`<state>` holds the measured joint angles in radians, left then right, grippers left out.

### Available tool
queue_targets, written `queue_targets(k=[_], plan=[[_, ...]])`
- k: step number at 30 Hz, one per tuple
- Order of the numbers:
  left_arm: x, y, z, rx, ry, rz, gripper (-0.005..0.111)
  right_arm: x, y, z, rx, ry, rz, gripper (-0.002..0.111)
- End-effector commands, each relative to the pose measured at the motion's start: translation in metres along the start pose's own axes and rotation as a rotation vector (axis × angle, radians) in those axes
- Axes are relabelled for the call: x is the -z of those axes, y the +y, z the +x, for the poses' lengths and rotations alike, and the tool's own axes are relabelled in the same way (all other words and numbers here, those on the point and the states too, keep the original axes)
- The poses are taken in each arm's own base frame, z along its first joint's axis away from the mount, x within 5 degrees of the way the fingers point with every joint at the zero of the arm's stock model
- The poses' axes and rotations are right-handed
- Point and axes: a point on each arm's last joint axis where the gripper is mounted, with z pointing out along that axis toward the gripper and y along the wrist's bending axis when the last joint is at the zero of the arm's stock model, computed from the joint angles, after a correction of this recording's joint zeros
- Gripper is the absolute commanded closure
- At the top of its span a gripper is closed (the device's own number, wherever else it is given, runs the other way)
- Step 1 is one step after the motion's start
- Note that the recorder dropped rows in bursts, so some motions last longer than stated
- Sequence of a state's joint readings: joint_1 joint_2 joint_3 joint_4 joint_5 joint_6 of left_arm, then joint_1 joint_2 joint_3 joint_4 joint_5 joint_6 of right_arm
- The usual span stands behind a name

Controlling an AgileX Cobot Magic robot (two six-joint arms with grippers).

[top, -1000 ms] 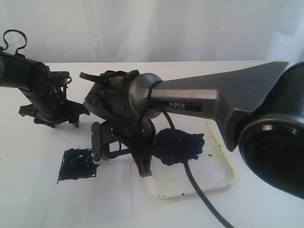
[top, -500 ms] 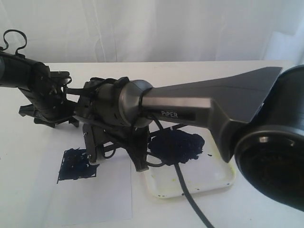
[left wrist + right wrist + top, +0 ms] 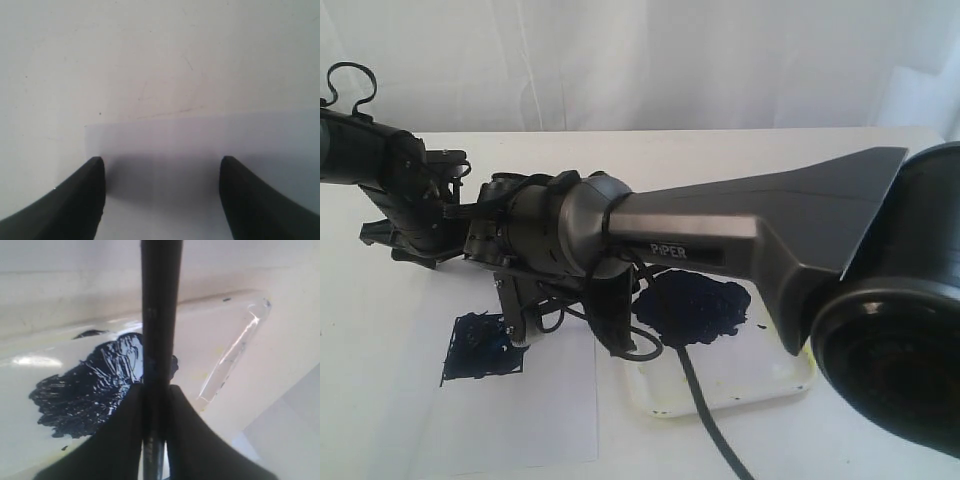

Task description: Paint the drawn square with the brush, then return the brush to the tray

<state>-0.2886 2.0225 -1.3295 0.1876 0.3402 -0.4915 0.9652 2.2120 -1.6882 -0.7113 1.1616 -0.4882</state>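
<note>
The drawn square, daubed blue-black, lies on the white paper. My right gripper reaches across from the right and hangs over the tray. In the right wrist view its fingers are shut on the brush, whose dark handle runs straight up between them; the bristles do not show there. The white tray sits to the right of the paper, its rim also in the right wrist view. My left gripper hovers behind the paper, its jaws wide apart and empty.
A big blue-black paint blob covers the tray's far half and shows glossy in the right wrist view. A black cable hangs from my right wrist across the tray. The paper's edge lies under the left gripper.
My right arm has risen a little and turned, carrying the brush with it. The left arm has stayed put.
</note>
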Motion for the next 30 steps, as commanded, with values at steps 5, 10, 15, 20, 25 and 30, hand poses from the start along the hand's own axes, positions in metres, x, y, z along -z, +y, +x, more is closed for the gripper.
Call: queue_targets(k=[5, 10, 15, 20, 25, 30], plan=[[-0.006, 0.002, 0.009, -0.010, 0.064, -0.025, 0.038, 0.001, -0.004, 0.000, -0.022, 0.005, 0.048, 0.108], [-0.006, 0.002, 0.009, -0.010, 0.064, -0.025, 0.038, 0.001, -0.004, 0.001, -0.022, 0.006, 0.048, 0.108], [-0.006, 0.002, 0.009, -0.010, 0.064, -0.025, 0.038, -0.003, -0.001, 0.000, -0.015, 0.035, 0.028, 0.108], [-0.006, 0.002, 0.009, -0.010, 0.064, -0.025, 0.038, -0.008, 0.004, 0.000, 0.010, 0.075, -0.004, 0.108], [-0.006, 0.002, 0.009, -0.010, 0.064, -0.025, 0.038, -0.003, 0.007, -0.004, 0.035, 0.068, -0.003, 0.108], [-0.006, 0.002, 0.009, -0.010, 0.064, -0.025, 0.038, -0.001, 0.009, -0.006, 0.050, 0.055, -0.003, 0.108]])
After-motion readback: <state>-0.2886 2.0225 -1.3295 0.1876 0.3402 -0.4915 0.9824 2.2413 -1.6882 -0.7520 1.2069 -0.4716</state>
